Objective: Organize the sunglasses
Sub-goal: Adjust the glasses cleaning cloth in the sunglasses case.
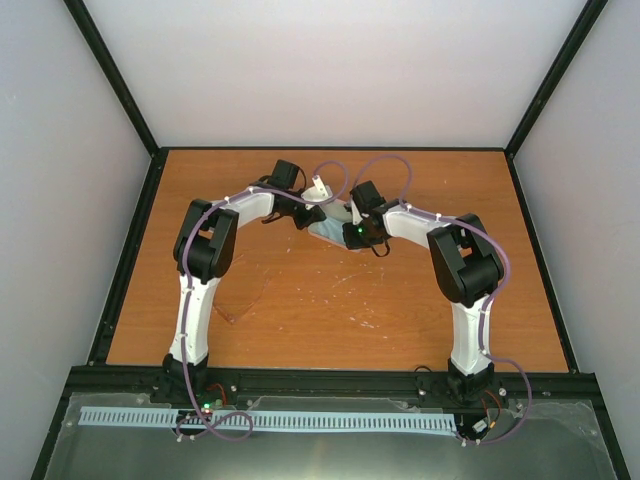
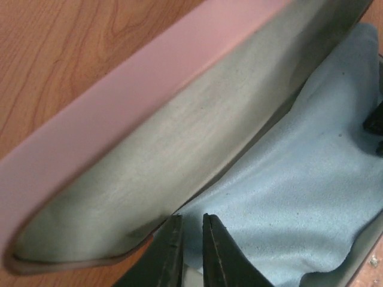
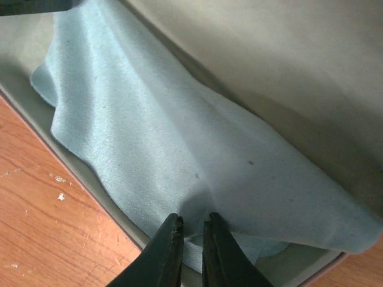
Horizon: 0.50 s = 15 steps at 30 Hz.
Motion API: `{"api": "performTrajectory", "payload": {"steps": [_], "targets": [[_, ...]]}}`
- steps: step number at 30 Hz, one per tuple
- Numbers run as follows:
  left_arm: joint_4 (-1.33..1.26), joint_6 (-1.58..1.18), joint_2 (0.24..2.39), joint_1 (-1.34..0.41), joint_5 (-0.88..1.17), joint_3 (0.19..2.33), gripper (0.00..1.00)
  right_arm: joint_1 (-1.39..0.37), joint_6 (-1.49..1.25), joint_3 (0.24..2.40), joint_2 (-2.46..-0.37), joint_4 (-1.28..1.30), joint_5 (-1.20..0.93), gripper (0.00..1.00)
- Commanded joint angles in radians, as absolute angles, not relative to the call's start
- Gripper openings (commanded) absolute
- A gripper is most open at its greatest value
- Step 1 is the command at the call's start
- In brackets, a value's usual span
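The pale pink case (image 2: 114, 113) lies open at the back middle of the table, its lid (image 1: 318, 190) standing up. A light blue cloth (image 2: 311, 179) is spread inside it. My left gripper (image 2: 191, 216) hovers at the case's hinge end, jaws a narrow gap apart with nothing between them. My right gripper (image 3: 192, 216) is at the cloth (image 3: 179, 131), which puckers up into its nearly closed tips. A faint thin outline on the wood at the front left looks like the sunglasses (image 1: 243, 305); they show in neither wrist view.
Both arms bend inward and meet over the case (image 1: 330, 225). The grey rim of the case base (image 3: 96, 191) sits on the wooden table (image 1: 400, 300). Black frame rails edge the table on all sides.
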<state>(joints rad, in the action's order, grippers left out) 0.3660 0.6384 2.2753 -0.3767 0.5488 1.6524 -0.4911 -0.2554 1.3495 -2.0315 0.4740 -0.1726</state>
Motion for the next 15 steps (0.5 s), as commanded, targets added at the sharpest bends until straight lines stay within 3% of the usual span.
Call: {"api": "performTrajectory", "payload": {"steps": [1,5,15], "targets": [[0.332,0.648,2.260,-0.358,0.543,1.662,0.16,-0.494,-0.251,1.333,-2.074,0.543,-0.113,0.13],[0.296,0.637,2.196,-0.356,0.560,1.585,0.20,-0.494,-0.249,1.348,-2.074,0.547,-0.096,0.15],[0.194,0.550,2.021,-0.334,0.607,1.388,0.18,-0.490,-0.188,1.379,-2.124,0.603,0.011,0.15]]}}
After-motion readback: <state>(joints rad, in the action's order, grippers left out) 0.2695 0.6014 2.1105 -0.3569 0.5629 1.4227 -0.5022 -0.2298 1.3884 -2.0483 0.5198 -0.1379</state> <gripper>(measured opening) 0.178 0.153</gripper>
